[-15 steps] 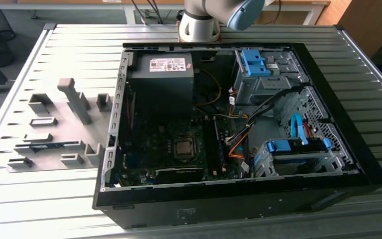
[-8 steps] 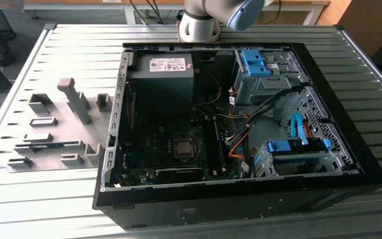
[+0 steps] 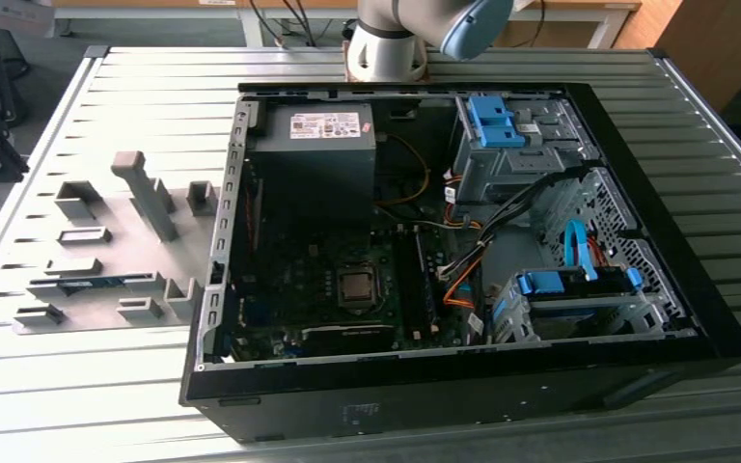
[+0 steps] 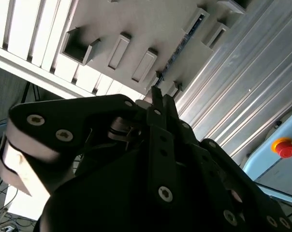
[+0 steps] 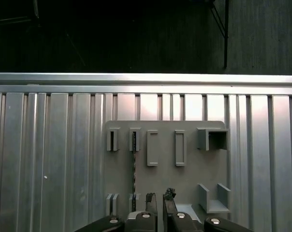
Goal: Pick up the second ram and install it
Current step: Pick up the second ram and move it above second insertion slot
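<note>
The second ram (image 5: pixel 134 166) is a slim dark stick standing on edge in the slots of the grey holder plate (image 5: pixel 194 179). In the second wrist view the ram (image 4: pixel 182 42) runs as a thin dark line between holder blocks. In the exterior view the ram (image 3: pixel 88 284) lies near the front of the plate (image 3: pixel 100 318) on the exterior view's left. My gripper (image 5: pixel 159 197) hovers well above the plate, a little to one side of the stick's near end. Its black fingers (image 4: pixel 161 99) stand close together with nothing between them.
An open black computer case (image 3: pixel 679 338) fills the middle of the slatted metal table (image 3: pixel 74 395), with motherboard (image 3: pixel 332 289), power supply (image 3: pixel 313 145) and blue drive brackets (image 3: pixel 570 285) inside. The arm's base (image 3: pixel 390 43) stands behind it. A red stop button (image 4: pixel 284 147) sits on the table.
</note>
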`<state>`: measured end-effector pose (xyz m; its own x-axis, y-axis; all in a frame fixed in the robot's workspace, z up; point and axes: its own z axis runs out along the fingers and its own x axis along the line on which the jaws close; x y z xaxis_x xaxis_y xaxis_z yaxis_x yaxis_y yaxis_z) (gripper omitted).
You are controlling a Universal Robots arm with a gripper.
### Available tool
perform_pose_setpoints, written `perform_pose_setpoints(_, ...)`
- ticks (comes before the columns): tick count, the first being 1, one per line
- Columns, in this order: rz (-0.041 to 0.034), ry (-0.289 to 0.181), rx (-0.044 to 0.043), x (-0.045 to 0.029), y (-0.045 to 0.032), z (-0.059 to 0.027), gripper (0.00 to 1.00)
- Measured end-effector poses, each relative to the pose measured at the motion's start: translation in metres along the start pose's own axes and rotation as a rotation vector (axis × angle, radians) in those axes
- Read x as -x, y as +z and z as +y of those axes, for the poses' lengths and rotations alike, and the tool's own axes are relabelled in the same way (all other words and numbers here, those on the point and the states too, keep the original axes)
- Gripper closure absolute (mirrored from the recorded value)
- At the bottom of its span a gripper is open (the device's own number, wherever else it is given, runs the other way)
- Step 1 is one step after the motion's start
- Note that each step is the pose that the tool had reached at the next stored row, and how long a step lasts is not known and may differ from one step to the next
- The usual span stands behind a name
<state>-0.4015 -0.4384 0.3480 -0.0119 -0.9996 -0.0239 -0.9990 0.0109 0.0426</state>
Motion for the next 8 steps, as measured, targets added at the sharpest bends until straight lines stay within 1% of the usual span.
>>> perform_pose_setpoints(1, 0.0000, 0.000, 0.0000, 0.0000, 0.0000, 0.0000, 0.77)
perform_pose_setpoints(2, -0.0001, 0.000, 0.0000, 0.0000, 0.0001, 0.0000, 0.77)
perform_pose_setpoints(3, -0.0001, 0.000, -0.0002, 0.0000, 0.0005, 0.0000, 0.71)
perform_pose_setpoints(4, -0.0003, 0.000, -0.0004, 0.0000, 0.0012, -0.0001, 0.71)
perform_pose_setpoints(5, -0.0003, 0.000, -0.0005, -0.0001, 0.0021, -0.0001, 0.64)
perform_pose_setpoints(8, -0.0002, 0.000, -0.0007, -0.0002, 0.0068, -0.0003, 0.64)
